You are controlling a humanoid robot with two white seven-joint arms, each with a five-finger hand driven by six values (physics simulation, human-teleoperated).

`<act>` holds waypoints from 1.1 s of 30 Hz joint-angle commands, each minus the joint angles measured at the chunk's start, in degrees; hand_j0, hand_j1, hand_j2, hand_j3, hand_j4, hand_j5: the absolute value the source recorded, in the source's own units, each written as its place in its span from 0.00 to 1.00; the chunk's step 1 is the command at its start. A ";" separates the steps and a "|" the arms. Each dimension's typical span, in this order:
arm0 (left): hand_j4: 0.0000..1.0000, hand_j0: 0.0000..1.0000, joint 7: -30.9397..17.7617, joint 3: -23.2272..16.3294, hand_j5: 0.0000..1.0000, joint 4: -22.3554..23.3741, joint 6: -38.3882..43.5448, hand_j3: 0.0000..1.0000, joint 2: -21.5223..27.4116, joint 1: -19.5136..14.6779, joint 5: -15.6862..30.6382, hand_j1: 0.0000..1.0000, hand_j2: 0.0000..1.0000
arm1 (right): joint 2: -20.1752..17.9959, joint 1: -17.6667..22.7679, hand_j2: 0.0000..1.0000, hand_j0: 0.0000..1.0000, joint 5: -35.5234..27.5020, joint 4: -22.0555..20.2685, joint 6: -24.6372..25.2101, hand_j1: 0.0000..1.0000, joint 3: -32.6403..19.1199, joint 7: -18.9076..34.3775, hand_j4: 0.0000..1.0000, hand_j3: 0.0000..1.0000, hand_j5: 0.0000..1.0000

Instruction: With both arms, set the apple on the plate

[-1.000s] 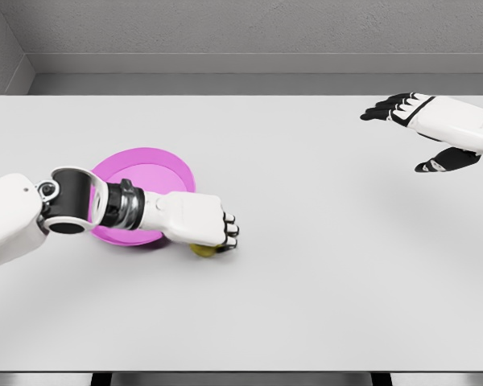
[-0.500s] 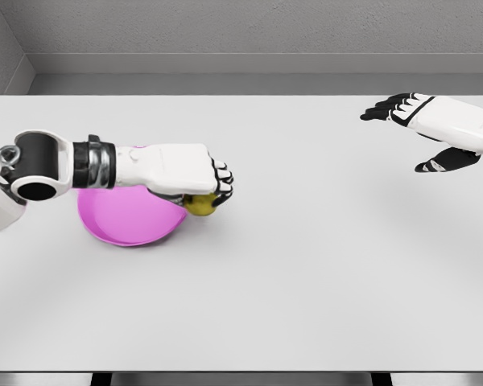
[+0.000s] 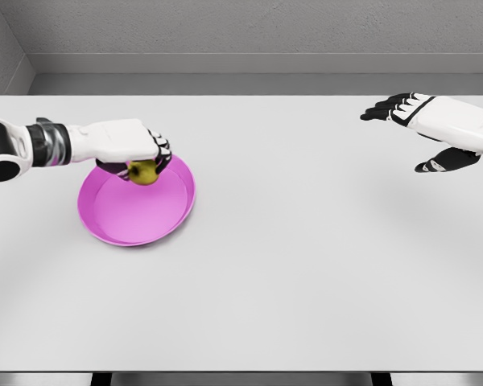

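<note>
— Where is the apple (image 3: pixel 144 171)?
— In the left hand (image 3: pixel 133 146), fingers curled around it from above, over the far part of the pink plate (image 3: pixel 137 223).
— And the right hand (image 3: pixel 425 129)?
— Well apart at the far right (above the white table (image 3: pixel 306 265)), fingers spread, grasping nothing.

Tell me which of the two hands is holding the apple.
The left hand, above the pink plate, grips the apple. The right hand hovers open at the far right.
</note>
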 commanded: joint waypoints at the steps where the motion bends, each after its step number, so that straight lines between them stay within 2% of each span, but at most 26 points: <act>1: 0.46 0.46 0.03 0.13 0.46 -0.09 0.15 0.46 0.33 0.00 0.79 0.46 0.46 | -0.06 0.09 1.00 1.00 -0.32 -0.02 0.13 1.00 -0.01 -0.06 1.00 1.00 1.00; 2: 0.63 0.63 0.12 0.13 0.63 -0.27 0.15 0.63 0.33 0.00 0.79 0.63 0.63 | -0.06 0.09 1.00 1.00 -0.32 -0.02 0.13 1.00 -0.01 0.02 1.00 1.00 1.00; 3: 0.71 0.71 0.21 0.04 0.71 -0.53 0.15 0.71 0.33 0.00 1.14 0.71 0.71 | -0.06 0.09 1.00 1.00 -0.32 -0.02 0.13 1.00 -0.01 0.02 1.00 1.00 1.00; 4: 0.76 0.76 0.21 -0.05 0.76 -1.67 0.15 0.76 0.42 0.09 1.40 0.76 0.76 | -0.06 0.09 1.00 1.00 -0.32 -0.01 0.13 1.00 -0.01 -0.06 1.00 1.00 1.00; 6: 0.93 0.93 0.21 0.04 0.93 -1.85 0.15 0.93 0.95 0.18 1.40 0.93 0.93 | -0.06 0.09 1.00 1.00 -0.32 -0.02 0.13 1.00 -0.01 -0.06 1.00 1.00 1.00; 8: 1.00 1.00 0.21 0.13 1.00 -1.85 0.15 1.00 1.65 0.18 1.40 1.00 1.00 | -0.06 0.09 1.00 1.00 -0.32 -0.02 0.13 1.00 -0.01 0.02 1.00 1.00 1.00; 12: 1.00 1.00 0.21 0.30 1.00 -1.76 0.15 1.00 3.84 0.18 2.72 1.00 1.00 | -0.06 0.09 1.00 1.00 -0.32 -0.02 0.13 1.00 -0.01 -0.06 1.00 1.00 1.00; 19: 1.00 1.00 0.21 0.48 1.00 -1.24 0.15 1.00 11.32 0.44 17.40 1.00 1.00 | -0.06 0.26 1.00 1.00 -0.32 -0.02 0.13 1.00 -0.01 -0.06 1.00 1.00 1.00; 23: 1.00 1.00 0.30 0.57 1.00 -1.06 0.15 1.00 14.22 2.02 21.88 1.00 1.00 | -0.06 0.00 1.00 1.00 -0.32 -0.02 0.22 1.00 -0.01 -0.06 1.00 1.00 1.00; 28: 1.00 1.00 0.39 0.57 1.00 -0.97 0.15 1.00 18.26 4.04 22.41 1.00 1.00 | -0.06 0.00 1.00 1.00 -0.32 -0.02 0.13 1.00 -0.01 0.02 1.00 1.00 1.00; 33: 1.00 1.00 0.56 1.53 1.00 -0.53 0.15 1.00 18.88 4.48 22.50 1.00 1.00 | -0.06 0.00 1.00 1.00 -0.32 -0.02 0.13 1.00 -0.01 -0.06 1.00 1.00 1.00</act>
